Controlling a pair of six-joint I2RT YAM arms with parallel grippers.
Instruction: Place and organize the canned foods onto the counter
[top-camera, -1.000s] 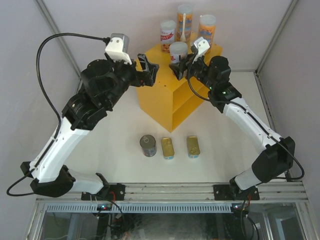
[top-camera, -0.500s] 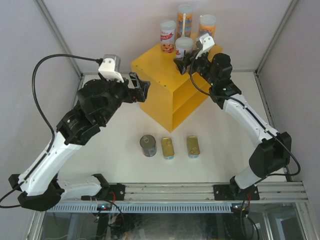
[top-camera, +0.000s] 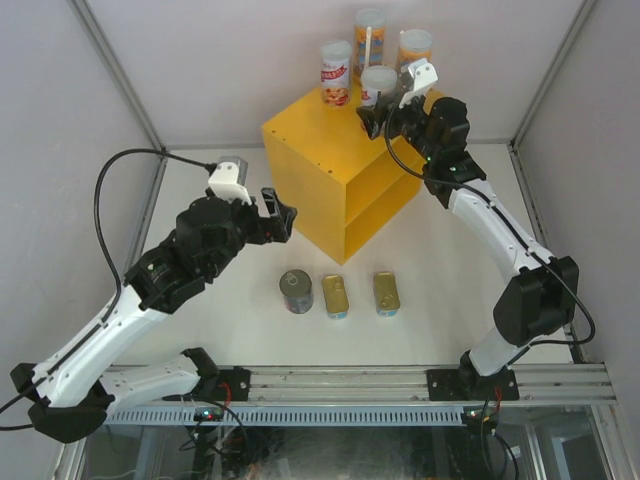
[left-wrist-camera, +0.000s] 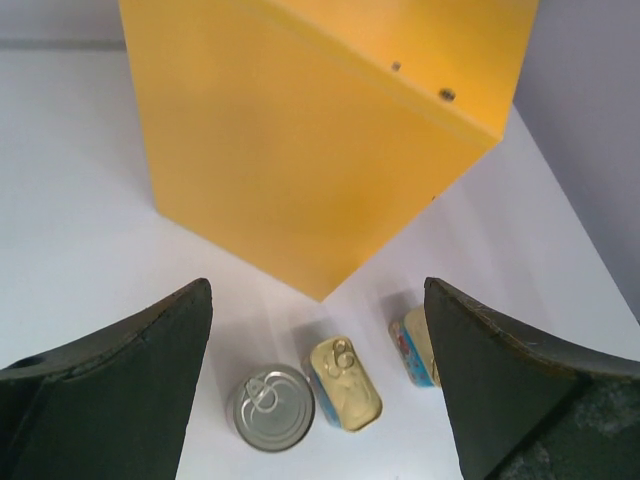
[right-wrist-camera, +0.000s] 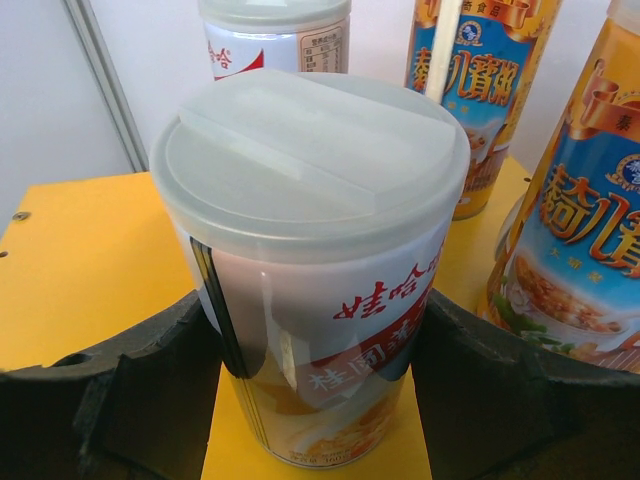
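Right gripper (top-camera: 379, 108) is clamped on a tall white-lidded can (top-camera: 378, 84), upper centre-right of the top view. Wrist view: both fingers (right-wrist-camera: 140, 400) press the can's (right-wrist-camera: 310, 250) lower sides, lid and label clear above them. The can is over the back part of the yellow counter's (top-camera: 310, 140) top. Its base is at the yellow surface (right-wrist-camera: 90, 260), but I can't tell if it's seated.

Three more tall cans stand on the counter top behind it:
- white/red label can (top-camera: 336, 72), to its left
- tallest one (top-camera: 369, 38), behind it
- orange-label can (top-camera: 414, 48), to its right, near the gripper

Left gripper (top-camera: 278, 214) is spread wide with nothing in it, left of centre in the top view, beside the counter's left face. It hangs over the white table (top-camera: 220, 330).

Its wrist view shows the counter side (left-wrist-camera: 280, 140) filling the upper frame. In the gap between the fingers (left-wrist-camera: 150, 370), low in frame, lie the round tin (left-wrist-camera: 268, 407) and a flat gold-topped tin (left-wrist-camera: 345, 383). A second flat tin (left-wrist-camera: 418, 345) is partly hidden by the right finger. All three are well apart from the gripper.

Top view: the tins sit in a row on the table in front of the counter, lower centre: round tin (top-camera: 296, 291), flat tin (top-camera: 336, 296), flat tin (top-camera: 387, 293).
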